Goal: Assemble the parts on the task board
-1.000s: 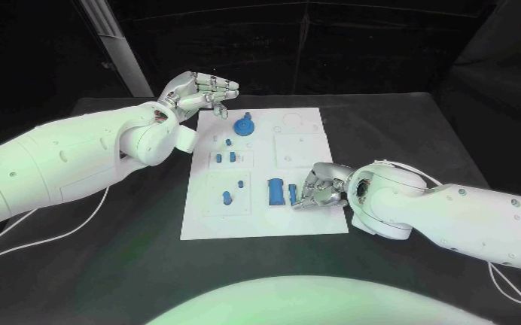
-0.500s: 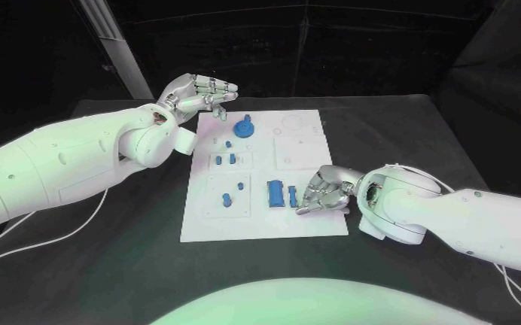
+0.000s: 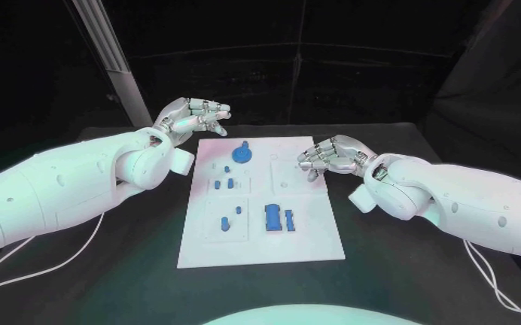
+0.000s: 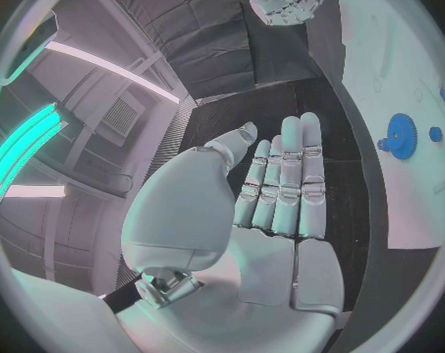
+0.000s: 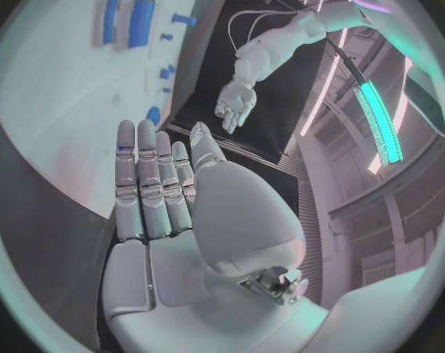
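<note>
While the black table (image 3: 130,265) carries everything, we see the white board (image 3: 260,246) lying flat in its middle, long side running away from us. Its surface is marked into shallow square recesses. In the near right recess lie two blue blocks, the wide block (image 3: 274,217) and a narrow bar (image 3: 292,220) just beside it. In the near left recess we find a short blue peg (image 3: 225,223) and a smaller one (image 3: 239,210) close by. Farther up, the middle left recess holds a pair of small blue pieces (image 3: 223,184). At the far end sits the blue gear (image 3: 240,153), round and toothed, apart from the other pieces.

Above the board's far left corner we see the left hand (image 3: 196,116) raised off the table, fingers loosely curled and parted, holding nothing. Over the board's right edge, the right hand (image 3: 334,155) hangs with fingers straight side by side and bent downward, also empty; its own wrist view shows the palm bare and no piece touched.
</note>
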Controlling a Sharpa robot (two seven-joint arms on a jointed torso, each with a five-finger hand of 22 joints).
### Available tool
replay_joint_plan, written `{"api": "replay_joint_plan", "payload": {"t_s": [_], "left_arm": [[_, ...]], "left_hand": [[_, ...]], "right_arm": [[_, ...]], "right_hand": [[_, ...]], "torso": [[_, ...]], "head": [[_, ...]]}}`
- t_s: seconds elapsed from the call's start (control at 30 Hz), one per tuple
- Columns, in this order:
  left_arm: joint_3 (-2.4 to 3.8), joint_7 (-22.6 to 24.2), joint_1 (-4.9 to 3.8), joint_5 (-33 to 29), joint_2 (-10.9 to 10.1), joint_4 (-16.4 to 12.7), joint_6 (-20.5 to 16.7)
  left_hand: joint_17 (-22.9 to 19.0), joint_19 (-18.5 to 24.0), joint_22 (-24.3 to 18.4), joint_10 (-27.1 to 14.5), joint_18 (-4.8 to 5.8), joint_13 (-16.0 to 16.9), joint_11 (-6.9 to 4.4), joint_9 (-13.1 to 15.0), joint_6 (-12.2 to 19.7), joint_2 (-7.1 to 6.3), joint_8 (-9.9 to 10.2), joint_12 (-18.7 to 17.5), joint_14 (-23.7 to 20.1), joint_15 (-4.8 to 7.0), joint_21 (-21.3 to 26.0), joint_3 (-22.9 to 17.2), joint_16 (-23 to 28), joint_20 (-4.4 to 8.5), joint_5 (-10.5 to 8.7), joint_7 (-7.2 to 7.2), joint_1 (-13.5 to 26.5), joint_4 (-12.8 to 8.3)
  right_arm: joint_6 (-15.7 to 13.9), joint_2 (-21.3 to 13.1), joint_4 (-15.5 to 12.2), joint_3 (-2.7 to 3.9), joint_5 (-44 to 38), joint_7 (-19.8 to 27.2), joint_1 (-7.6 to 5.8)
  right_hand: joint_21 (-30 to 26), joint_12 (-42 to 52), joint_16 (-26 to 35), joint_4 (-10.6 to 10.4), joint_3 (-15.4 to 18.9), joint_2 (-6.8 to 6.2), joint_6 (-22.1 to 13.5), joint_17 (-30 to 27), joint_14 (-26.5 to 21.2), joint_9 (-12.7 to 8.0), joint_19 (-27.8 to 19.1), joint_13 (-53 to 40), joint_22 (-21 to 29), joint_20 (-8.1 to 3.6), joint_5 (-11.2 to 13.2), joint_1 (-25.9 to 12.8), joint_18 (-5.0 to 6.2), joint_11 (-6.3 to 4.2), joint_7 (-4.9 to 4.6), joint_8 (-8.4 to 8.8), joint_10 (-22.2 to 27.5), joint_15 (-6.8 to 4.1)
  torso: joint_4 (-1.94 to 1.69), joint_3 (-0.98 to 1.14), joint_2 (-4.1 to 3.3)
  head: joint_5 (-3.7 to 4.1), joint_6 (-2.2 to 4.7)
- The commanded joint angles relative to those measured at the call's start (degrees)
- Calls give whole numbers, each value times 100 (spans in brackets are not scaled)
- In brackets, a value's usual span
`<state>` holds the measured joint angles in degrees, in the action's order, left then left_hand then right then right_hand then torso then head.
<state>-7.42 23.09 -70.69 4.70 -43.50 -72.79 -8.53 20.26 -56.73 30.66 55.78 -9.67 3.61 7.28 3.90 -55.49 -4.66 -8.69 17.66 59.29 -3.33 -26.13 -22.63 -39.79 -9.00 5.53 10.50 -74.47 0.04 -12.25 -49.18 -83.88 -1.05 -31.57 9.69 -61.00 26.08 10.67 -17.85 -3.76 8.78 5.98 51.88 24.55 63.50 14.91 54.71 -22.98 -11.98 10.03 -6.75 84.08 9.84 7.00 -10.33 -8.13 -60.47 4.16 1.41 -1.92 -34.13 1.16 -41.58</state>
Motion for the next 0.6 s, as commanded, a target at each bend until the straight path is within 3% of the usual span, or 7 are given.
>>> {"api": "replay_joint_plan", "payload": {"t_s": [0.03,0.2,0.27,0.4,0.43,0.53,0.6], "left_arm": [[0,271,31,-529,36,165,180],[-1,515,150,-724,234,520,108],[1,610,194,-796,330,655,22],[4,709,241,-913,465,837,-98],[-2,346,234,-603,430,760,9],[13,352,250,-601,419,712,-60],[41,365,281,-596,398,618,-195]], "left_hand": [[-334,348,-355,126,-35,-6,44,-9,-42,-5,1,-194,-267,-141,504,21,831,-127,-13,-18,76,78],[-846,1209,-1030,127,28,-5,199,-19,21,-12,166,-640,-774,-462,1459,193,2002,-460,-10,1,101,173],[-1081,1432,-1316,95,-65,-3,281,-18,71,17,304,-888,-783,-518,1773,352,2449,-637,-5,-93,61,189],[-1306,1445,-1597,97,-99,-4,304,-18,72,100,466,-1173,-630,-546,1964,577,2887,-712,-4,-112,14,220],[-1509,2726,-2020,-1599,251,-361,-37,-390,1724,466,869,-1333,-2244,-284,2145,1068,3190,-204,-553,-385,2233,-4],[-1560,2933,-2115,-1895,249,-361,-60,-390,1997,466,869,-1766,-2489,-241,2190,1170,3270,-142,-553,-435,2613,-4],[-1607,3208,-2210,-2269,319,-361,-128,-390,2358,466,869,-1766,-2840,-181,2613,1280,3344,-40,-553,-499,3109,-4]], "right_arm": [[29,260,504,57,1438,1249,-37],[56,702,1233,140,1862,1570,-52],[73,842,1456,157,1964,1657,-53],[95,1057,1767,197,2059,1772,-53],[18,984,1656,181,1613,1315,-41],[-52,972,1607,180,1647,1331,-38],[-187,950,1512,176,1712,1360,-33]], "right_hand": [[-594,-260,633,130,33,-9,-13,-510,-281,-181,-174,554,363,204,121,-77,58,99,-56,196,6,175],[-1163,-564,1189,300,43,98,-94,-1109,-420,-424,-184,1152,716,390,183,-330,65,253,-173,437,215,350],[-1340,-651,1347,395,33,123,-161,-1315,-425,-525,-167,1341,810,436,187,-422,71,293,-194,447,286,392],[-1559,-682,1430,555,9,170,-166,-1597,-381,-669,-92,1586,834,460,213,-557,75,312,-204,453,274,414],[-1861,-1067,1785,376,-256,-67,-1654,-1840,-2186,-909,-1722,1785,1198,16,675,-2882,-297,10,172,813,1992,151],[-1945,-1067,1785,376,-296,-93,-1914,-1922,-2466,-971,-1964,1857,1198,-48,675,-3322,-297,-37,228,813,2285,124],[-2015,-1067,1785,376,-349,-143,-2253,-1979,-2867,-1026,-2326,2298,1198,-149,675,-3848,-303,-107,309,813,2673,68]], "torso": [[52,-8,152],[18,14,275],[-12,26,315],[-72,50,312],[-13,25,276],[-39,60,280],[-90,125,288]], "head": [[-24,308],[-17,564],[-7,623],[53,1004],[18,811],[-10,792],[-63,757]]}}
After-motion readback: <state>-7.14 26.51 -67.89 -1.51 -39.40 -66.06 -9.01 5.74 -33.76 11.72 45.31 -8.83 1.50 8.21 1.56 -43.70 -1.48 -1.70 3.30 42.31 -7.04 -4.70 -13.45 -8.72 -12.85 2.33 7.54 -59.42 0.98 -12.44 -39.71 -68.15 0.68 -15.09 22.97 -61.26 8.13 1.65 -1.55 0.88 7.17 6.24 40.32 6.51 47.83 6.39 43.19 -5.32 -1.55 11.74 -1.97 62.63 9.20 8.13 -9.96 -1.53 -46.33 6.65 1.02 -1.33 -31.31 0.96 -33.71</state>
